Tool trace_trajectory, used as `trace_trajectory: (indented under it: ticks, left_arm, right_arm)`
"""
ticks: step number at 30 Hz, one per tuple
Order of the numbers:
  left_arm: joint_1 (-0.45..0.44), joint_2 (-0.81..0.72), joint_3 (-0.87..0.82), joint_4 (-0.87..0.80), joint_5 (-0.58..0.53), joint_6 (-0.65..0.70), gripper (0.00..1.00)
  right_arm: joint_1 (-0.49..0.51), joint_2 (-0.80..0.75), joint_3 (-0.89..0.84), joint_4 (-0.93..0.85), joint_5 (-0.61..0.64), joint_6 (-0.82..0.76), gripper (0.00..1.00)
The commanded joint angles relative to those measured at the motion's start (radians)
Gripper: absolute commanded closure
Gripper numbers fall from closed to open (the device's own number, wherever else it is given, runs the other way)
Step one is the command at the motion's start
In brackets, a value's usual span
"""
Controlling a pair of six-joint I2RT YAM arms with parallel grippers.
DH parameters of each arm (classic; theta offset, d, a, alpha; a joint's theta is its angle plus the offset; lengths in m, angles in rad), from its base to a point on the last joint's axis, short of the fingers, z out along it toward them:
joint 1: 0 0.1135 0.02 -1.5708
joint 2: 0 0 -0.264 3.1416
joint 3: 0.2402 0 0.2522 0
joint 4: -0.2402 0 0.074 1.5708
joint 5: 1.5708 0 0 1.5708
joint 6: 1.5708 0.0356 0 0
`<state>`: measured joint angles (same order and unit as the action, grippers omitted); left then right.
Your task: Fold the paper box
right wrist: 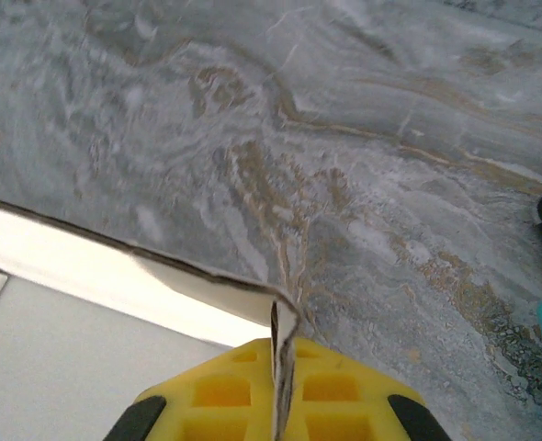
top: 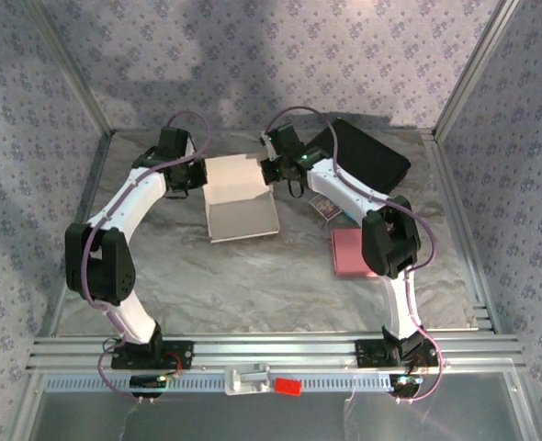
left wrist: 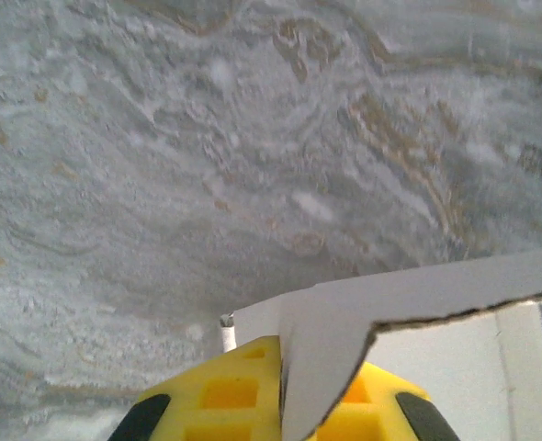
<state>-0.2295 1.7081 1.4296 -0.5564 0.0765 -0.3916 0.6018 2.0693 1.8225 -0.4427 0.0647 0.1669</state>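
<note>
The white paper box (top: 241, 197) lies open on the marble table, its tray part toward me and its lid flap raised at the back. My left gripper (top: 185, 176) is shut on the flap's left edge; in the left wrist view the white card (left wrist: 363, 312) runs between the yellow fingers (left wrist: 243, 395). My right gripper (top: 276, 170) is shut on the flap's right edge; in the right wrist view the folded card edge (right wrist: 283, 354) is pinched between yellow pads (right wrist: 335, 395).
A black flat case (top: 367, 152) lies at the back right. A pink booklet (top: 348, 253) sits by the right arm, and a small patterned card (top: 324, 208) lies between them. Metal frame rails border the table.
</note>
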Motion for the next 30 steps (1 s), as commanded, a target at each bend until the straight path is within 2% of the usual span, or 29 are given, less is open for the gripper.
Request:
trace_trajectory:
  ticks: [1,4,9,17,22,30]
  left_arm:
    - [0.001,0.05,0.058,0.072,0.017,-0.073,1.0]
    - [0.006,0.08,0.075,0.12,0.039,-0.07,1.0]
    - [0.019,0.127,0.062,0.217,0.091,-0.081,1.0]
    - [0.01,0.104,-0.049,0.439,0.109,-0.122,1.0]
    - [-0.007,0.117,-0.079,0.513,0.123,-0.118,1.0]
    - [-0.014,0.087,-0.219,0.699,0.136,-0.153,1.0]
  right_arm:
    - [0.021,0.027,0.029,0.047,0.155,0.155,1.0]
    - [0.023,0.038,0.026,0.071,0.184,0.181,1.0]
    - [0.007,0.046,-0.024,0.185,0.164,0.229,1.0]
    - [0.019,0.041,-0.085,0.312,0.195,0.318,1.0]
    - [0.022,0.044,-0.131,0.389,0.205,0.343,1.0]
    - [0.029,-0.004,-0.312,0.609,0.194,0.361,1.0]
